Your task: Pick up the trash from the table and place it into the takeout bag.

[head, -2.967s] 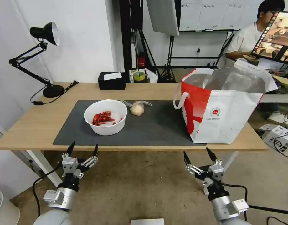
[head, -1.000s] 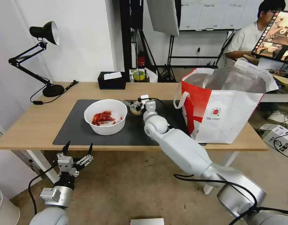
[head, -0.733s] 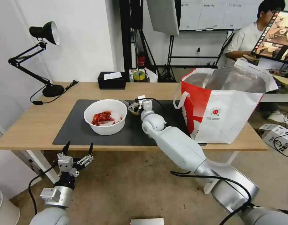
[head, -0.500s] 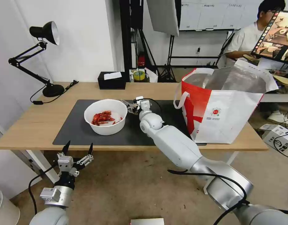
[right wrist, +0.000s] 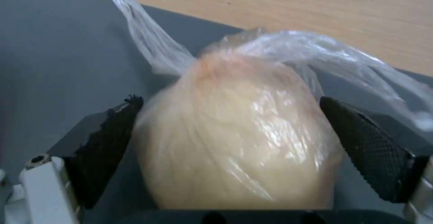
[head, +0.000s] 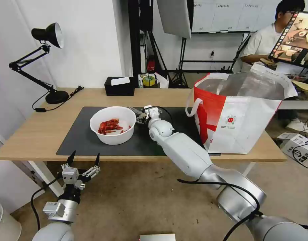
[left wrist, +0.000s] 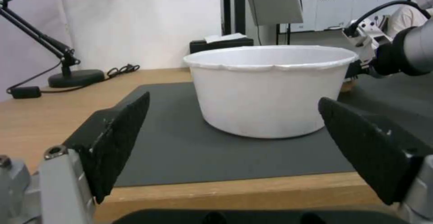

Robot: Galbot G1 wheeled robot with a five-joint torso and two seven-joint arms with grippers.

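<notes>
Right hand [head: 141,115] reaches across the worktop [head: 36,134] to the far middle of the dark grey mat [head: 167,137], just right of the white bowl [head: 112,125]; its two black fingers [right wrist: 367,146] flank the clear bag with beige bun [right wrist: 239,132], one on each side, pressed against the plastic or very nearly so, the bun filling the gap between them; whether they actually clamp it I cannot tell; twisted plastic tails trail off toward the bare wood beyond the mat. Left hand [head: 83,160] is held in front of the near edge of the worktop, a little above its height, spread wide and grasping nothing; from its wrist camera the bowl [left wrist: 270,88] stands upright on the mat, well beyond its fingers [left wrist: 115,139]. Red shellfish scraps [head: 108,126] lie in the bowl; the takeout bag [head: 237,113] stands upright at the right end of the worktop, mouth agape, partly on the mat; a black tissue box [head: 120,86] sits at the far edge, a desk lamp [head: 48,60] at the far left.
</notes>
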